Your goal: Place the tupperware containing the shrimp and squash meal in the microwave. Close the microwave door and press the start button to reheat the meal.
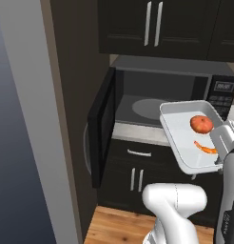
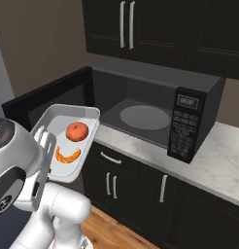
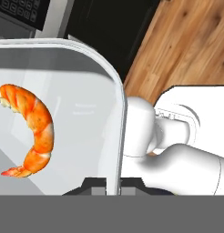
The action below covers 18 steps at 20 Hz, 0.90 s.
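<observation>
- Microwave: the wide black box stands ahead of the claw and a little above it, cavity open, the glass turntable bare inside. The keypad panel sits on the far side of the cavity from the claw.
- Microwave door: swung fully out on its hinge, standing edge-on beside the opening. In the right base view it runs behind the held tray, but the claw is well to the right of the door's free end.
- Tupperware: the translucent tray is off the counter, carried in front of the cavity mouth and not yet inside. It looks tilted, the far rim higher than the gripped rim.
- Claw: jaws drawn narrow and pinched on the tray's near rim; the hand view shows the rim running down between the fingertips.
- Squash: the round red-orange lump lies toward the far end of the tray from the claw.
- Shrimp: the curved orange piece lies closer to the claw, on the tray floor.
- Step, as I judge it: carrying the meal to the oven; placing, door closing and start press all remain.
- Next move calls for: levelling the tray, lining it up with the opening, and sliding it in over the turntable without clipping the door or the cavity lip. With the tilt, the food may slide.
</observation>
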Tool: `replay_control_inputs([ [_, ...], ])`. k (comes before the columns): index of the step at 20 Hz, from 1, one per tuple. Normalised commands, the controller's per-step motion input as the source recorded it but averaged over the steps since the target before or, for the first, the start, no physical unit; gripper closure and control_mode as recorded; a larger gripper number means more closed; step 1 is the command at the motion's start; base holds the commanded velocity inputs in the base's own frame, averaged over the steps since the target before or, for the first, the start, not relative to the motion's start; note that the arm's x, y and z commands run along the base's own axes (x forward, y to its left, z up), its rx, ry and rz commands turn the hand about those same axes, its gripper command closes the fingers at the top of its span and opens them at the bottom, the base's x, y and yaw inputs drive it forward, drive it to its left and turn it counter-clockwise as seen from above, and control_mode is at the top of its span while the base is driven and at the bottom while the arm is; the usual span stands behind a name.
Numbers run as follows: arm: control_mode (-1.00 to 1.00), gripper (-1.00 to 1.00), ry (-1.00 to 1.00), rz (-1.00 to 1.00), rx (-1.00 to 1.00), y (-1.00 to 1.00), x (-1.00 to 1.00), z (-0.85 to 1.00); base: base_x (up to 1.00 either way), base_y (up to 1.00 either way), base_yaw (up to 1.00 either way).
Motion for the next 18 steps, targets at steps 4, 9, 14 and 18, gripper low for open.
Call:
replay_control_inputs([
  [4, -1.0, 1.0, 0.0, 0.01, 0.0, 0.0, 0.0, -0.01, 0.0, 0.0, 0.0],
  [9, -1.0, 1.0, 0.0, -0.01, 0.0, -0.11, 0.17, 0.0, 0.0, 0.0, 0.0],
  [14, -1.0, 1.0, 0.02, -0.03, 0.02, -0.27, 0.49, 0.0, 0.0, 0.0, 0.0],
  [18, -1.0, 1.0, 0.05, 0.0, 0.04, -0.33, 0.55, 0.0, 0.0, 0.0, 0.0],
])
